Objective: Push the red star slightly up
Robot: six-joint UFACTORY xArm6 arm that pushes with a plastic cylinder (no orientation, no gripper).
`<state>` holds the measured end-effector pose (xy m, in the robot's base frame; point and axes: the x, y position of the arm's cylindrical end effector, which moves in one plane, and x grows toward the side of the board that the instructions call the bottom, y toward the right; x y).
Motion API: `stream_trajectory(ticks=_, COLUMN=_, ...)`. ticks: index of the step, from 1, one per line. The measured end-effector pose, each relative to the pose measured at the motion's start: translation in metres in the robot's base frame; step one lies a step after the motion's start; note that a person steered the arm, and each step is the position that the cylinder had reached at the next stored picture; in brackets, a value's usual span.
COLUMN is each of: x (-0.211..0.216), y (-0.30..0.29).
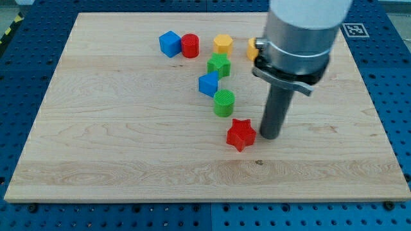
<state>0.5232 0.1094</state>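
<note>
Camera view: we are resting my tip (270, 136) (bare rod, no jaws) just right of the red star (241, 134), board centre; we are needing to get below it, pushing gently toward the green cylinder (223, 102).

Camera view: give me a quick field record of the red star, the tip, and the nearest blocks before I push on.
red star: lower centre of the board
my tip: just to the view's right of the red star, close beside it; contact cannot be judged
block above star: green cylinder
further up: blue cube, green star
board: wooden
</note>
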Motion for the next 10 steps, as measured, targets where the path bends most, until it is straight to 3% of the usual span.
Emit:
stream_trajectory(ticks=1, x=0.033, y=0.005)
stream_trajectory(ticks=3, x=0.048, y=-0.072)
stream_trajectory(ticks=8, x=0.024, y=-0.072)
stream_trajectory(ticks=10, x=0.079, y=-0.057)
